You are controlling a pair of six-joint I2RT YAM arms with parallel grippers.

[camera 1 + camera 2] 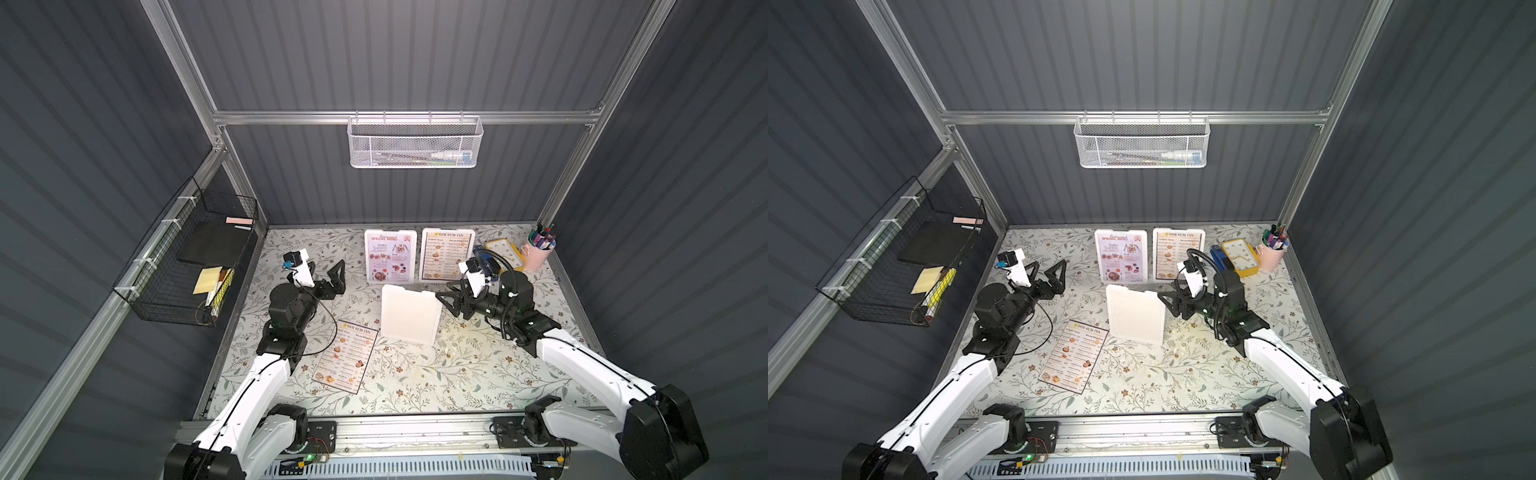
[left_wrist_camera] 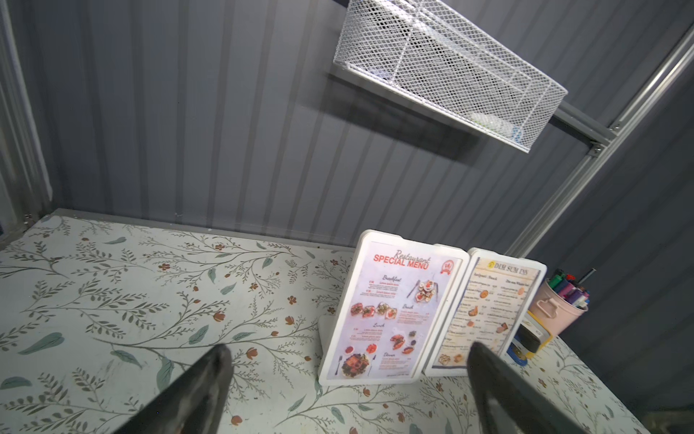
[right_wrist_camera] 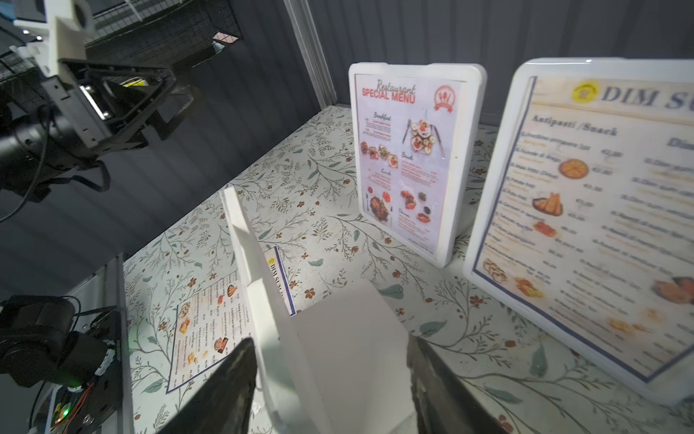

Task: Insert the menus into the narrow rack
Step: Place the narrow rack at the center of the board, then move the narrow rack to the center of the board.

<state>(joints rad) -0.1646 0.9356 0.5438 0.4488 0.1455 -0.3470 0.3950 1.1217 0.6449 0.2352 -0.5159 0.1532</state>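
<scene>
One "DIM SUM INN" menu [image 1: 345,357] [image 1: 1073,357] [image 3: 210,327] lies flat at the front left of the table. The narrow rack, a blank white flat holder [image 1: 409,313] [image 1: 1136,316] [image 3: 349,349], stands upright mid-table. My right gripper [image 1: 442,291] [image 1: 1165,291] [image 3: 330,342] is open, with a jaw on either side of the holder's upper right edge and a gap showing. At the back, the lavender special menu [image 1: 390,257] [image 2: 390,308] [image 3: 409,158] and another "DIM SUM INN" menu [image 1: 446,255] [image 2: 488,308] stand in white holders. My left gripper [image 1: 328,266] [image 1: 1049,264] [image 2: 347,347] hangs wide open and empty at the back left.
A white mesh basket [image 1: 415,141] hangs on the back rail. A black wire basket [image 1: 187,266] is fixed to the left wall. A pink cup of pens [image 1: 540,249], a yellow clock [image 1: 1239,257] and a blue stapler [image 1: 1219,257] crowd the back right corner.
</scene>
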